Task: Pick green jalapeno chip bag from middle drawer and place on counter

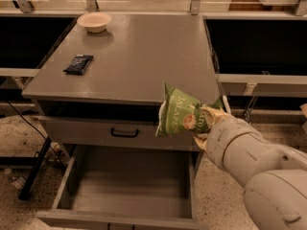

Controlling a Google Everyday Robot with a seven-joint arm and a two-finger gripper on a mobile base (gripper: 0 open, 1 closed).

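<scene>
The green jalapeno chip bag (180, 111) hangs in the air at the counter's front right corner, held sideways with its orange-red mark facing me. My gripper (207, 121) is shut on the bag's right side, its pale fingers (211, 114) partly hidden behind the foil. The white arm comes in from the lower right. The middle drawer (129, 190) is pulled out below, its grey floor bare. The counter (144, 56) is the flat grey top just behind and above the bag.
A dark flat packet (78, 63) lies on the counter's left side. A small pale bowl (94, 21) stands at the back left. The closed drawer front with a black bar handle (124, 133) sits above the open drawer. Black stand legs (33, 169) are on the left floor.
</scene>
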